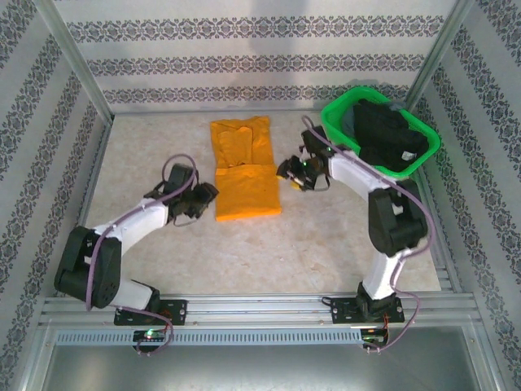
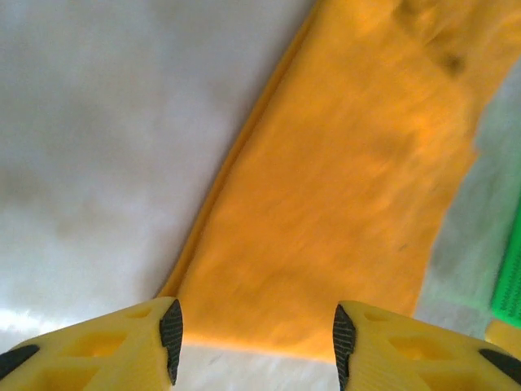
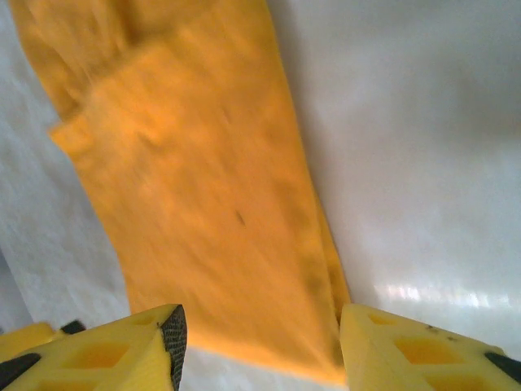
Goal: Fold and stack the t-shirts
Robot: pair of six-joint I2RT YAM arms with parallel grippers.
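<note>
Patterned walls close in your pale bench. The orange t-shirt lies mid-bench, folded lengthwise into a narrow strip. The left pincer sits just beside its left edge and the right pincer just beside its right. Both have their jaws apart and hold nothing, probably flanking it for an even next fold. The black t-shirts sit in the green basket, far right.
</note>
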